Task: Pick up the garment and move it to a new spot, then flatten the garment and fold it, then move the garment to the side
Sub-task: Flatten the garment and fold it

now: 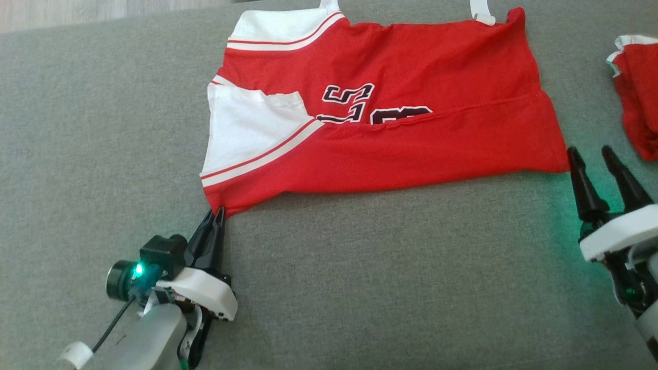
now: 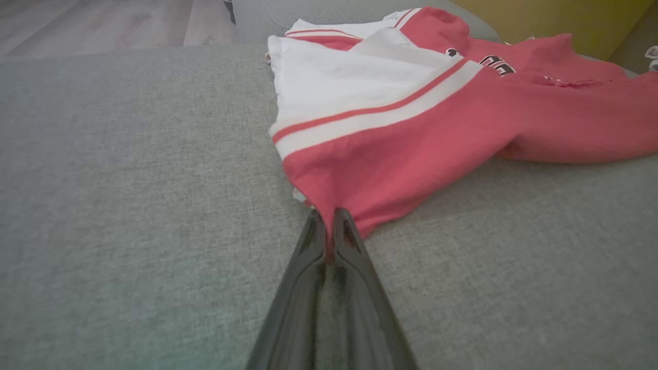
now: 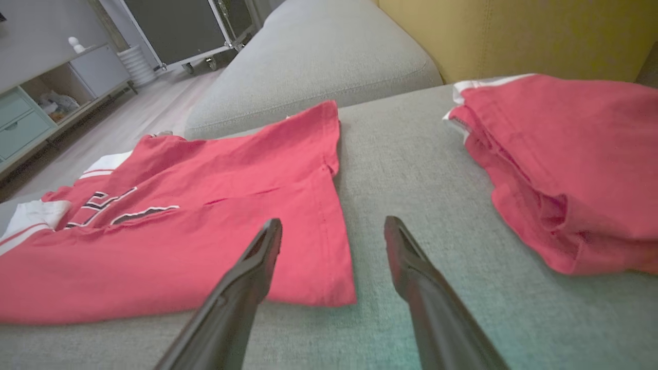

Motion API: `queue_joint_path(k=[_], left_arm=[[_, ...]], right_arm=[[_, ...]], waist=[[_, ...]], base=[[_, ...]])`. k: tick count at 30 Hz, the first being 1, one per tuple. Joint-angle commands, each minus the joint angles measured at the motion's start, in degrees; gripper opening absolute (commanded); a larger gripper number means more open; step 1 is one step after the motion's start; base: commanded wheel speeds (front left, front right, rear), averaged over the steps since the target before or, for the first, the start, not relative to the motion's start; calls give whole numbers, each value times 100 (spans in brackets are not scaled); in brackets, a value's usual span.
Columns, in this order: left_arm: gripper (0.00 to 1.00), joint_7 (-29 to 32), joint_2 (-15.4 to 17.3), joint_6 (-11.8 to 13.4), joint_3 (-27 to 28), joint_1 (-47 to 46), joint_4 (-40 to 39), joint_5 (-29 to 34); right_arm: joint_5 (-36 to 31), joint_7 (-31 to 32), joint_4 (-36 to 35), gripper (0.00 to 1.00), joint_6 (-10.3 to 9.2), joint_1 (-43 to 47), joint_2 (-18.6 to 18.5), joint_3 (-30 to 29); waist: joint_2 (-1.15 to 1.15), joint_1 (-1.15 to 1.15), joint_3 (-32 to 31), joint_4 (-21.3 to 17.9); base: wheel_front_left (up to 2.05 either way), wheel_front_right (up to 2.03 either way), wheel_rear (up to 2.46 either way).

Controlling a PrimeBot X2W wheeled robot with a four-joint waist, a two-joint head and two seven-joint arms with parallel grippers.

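Grey woven sofa cushion point(image 1: 360, 288) carries everything, with pale wood floor point(image 2: 103, 20) and a yellow backrest point(image 3: 514, 36) beyond. Toward the cushion's far edge the red and white garment point(image 1: 411, 149) lies folded, its printed number point(image 1: 354, 105) half hidden by a fold. A second red garment point(image 1: 640, 97) is cut off at the right edge. The left gripper point(image 1: 217, 211) is clamped on the folded garment's near left corner. The right gripper point(image 1: 590, 151), jaws wide apart, holds nothing beside its near right corner.

garment point(image 1: 411, 149): red, white panels, red-white stripes, black numerals | sofa point(image 1: 360, 282): grey | second garment point(image 1: 640, 87): red
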Motion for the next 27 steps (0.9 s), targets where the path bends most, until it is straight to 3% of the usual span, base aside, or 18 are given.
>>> queue_joint_path(k=[1, 12, 13, 15, 16, 20, 27], left_arm=[[0, 2, 146, 10, 101, -41, -1, 39], [0, -21, 503, 185, 268, -33, -687, 547], [0, -21, 535, 200, 276, -21, -750, 584], [0, -21, 580, 221, 273, 1, -859, 644], [0, -21, 599, 222, 259, 11, -898, 668], [0, -18, 649, 245, 222, 98, -1028, 696], [0, 64, 758, 392, 118, 701, -1413, 627]], right_arm=[[51, -4, 21, 100, -4, 82, -86, 90], [220, 395, 938, 100, -4, -379, 137, 485], [261, 479, 996, 85, -4, -419, 156, 551], [351, 588, 1119, 22, -4, -483, 161, 635], [387, 617, 1151, 0, -4, -502, 148, 680], [549, 635, 1102, 0, -4, -451, -1, 863], [764, 481, 642, 0, -4, 10, -589, 1244]], waist=[[0, 0, -21, 25], [0, 0, -100, 193], [0, 0, -108, 208], [0, 0, -137, 252], [0, 0, -160, 279], [0, 0, -301, 352], [0, 0, -740, 418]], base=[[0, 0, 0], [0, 0, 0], [0, 0, 0], [0, 0, 0], [0, 0, 0], [0, 0, 0], [0, 0, 0]])
